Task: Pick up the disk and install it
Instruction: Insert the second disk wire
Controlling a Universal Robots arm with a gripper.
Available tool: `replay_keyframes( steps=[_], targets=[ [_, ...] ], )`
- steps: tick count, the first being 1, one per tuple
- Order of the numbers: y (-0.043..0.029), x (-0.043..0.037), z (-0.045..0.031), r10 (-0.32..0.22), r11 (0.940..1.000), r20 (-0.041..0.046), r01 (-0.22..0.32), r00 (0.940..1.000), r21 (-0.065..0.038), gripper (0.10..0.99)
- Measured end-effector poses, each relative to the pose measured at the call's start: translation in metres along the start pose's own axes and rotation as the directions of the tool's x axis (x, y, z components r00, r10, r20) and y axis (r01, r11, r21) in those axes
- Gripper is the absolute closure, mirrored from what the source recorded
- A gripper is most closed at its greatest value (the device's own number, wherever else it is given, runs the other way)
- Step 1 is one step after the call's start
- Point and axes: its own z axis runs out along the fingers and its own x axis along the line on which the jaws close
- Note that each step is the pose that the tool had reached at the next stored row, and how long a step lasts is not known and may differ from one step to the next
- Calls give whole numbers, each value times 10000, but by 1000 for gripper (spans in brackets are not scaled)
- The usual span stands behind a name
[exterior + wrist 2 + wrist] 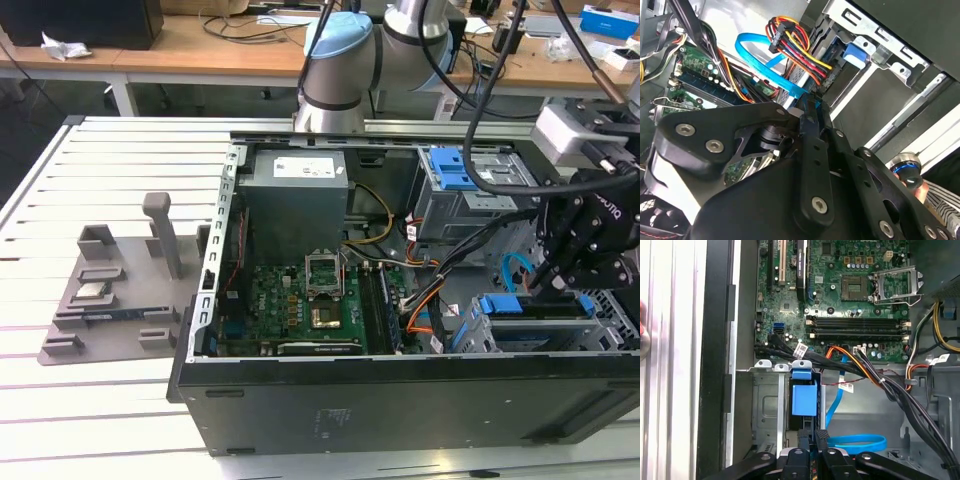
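Grey fixture (100, 300): far left of the exterior view, on the slatted table, well apart from the work.
Computer case (400, 400): centre to right, side open. Motherboard (290, 300) lies flat at centre-left inside it.
Blue latch cage (455, 170): upper right of the case, not touched.
Disk location (530, 307): lower right of the exterior view, standing on edge in the drive bay at the case's corner, with its blue bracket on top. In the first wrist view its blue end (804, 400) sits at lower centre, between the bay's metal walls.
Disk axis: runs left-right in the exterior view, and straight up the frame from the fingertips in the first wrist view.
Blue cable (857, 443): looped just beside the bay, to the right of the fingers in the first wrist view.
Gripper (545, 285): far right of the exterior view, directly above the disk and reaching down onto its top edge.
Jaws: drawn nearly together in both wrist views (813, 437) (812, 105), and they look pinched on the dark part of the disk between the blue bracket ends.
Key relation: disk is directly under and ahead of the jaws, in line with them and already inside the bay.
Judgement: install step is underway, but how deep the disk sits is hidden.
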Motion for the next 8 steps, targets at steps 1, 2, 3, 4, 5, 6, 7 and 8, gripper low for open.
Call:
replay_keyframes(
  steps=[1,2,3,4,5,6,7,8],
  targets=[
    [-1,-1,12,-1,10000,-3,1,10000,1,925],
    [-2,-1,18,-1,10000,-6,1,10000,0,925],
    [-3,-2,28,-1,10000,-8,1,10000,0,925],
    [-3,-2,35,-1,10000,-5,1,10000,1,925],
    [-3,-2,39,-2,10000,0,2,10000,0,925],
    [-3,-2,39,-2,10000,0,2,10000,0,925],
    [-3,-2,39,-2,10000,0,2,10000,0,925],
    [-3,-2,40,-2,10000,0,2,10000,0,925]
  ],
)
